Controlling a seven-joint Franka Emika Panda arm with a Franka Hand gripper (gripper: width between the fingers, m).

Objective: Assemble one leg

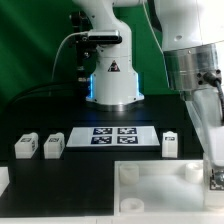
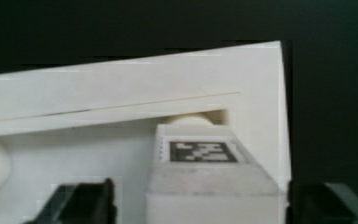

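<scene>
In the wrist view a leg point(image 2: 206, 158), a white block with a black-and-white tag, stands on the large white panel point(image 2: 87, 100) near its corner. My gripper point(image 2: 206, 195) is open, with one dark finger on each side of this leg and a small gap at the left side only. In the exterior view the gripper point(image 1: 213, 172) hangs low over the panel point(image 1: 150, 190) at the exterior view's right, and hides only the top of that leg. Three more legs lie on the table: two point(image 1: 25, 147) point(image 1: 53, 145) at the left and one point(image 1: 170, 143) right of the marker board.
The marker board point(image 1: 112, 135) lies flat in the middle of the table. The robot's base point(image 1: 112, 80) stands behind it. A white part point(image 1: 4, 180) shows at the exterior view's left edge.
</scene>
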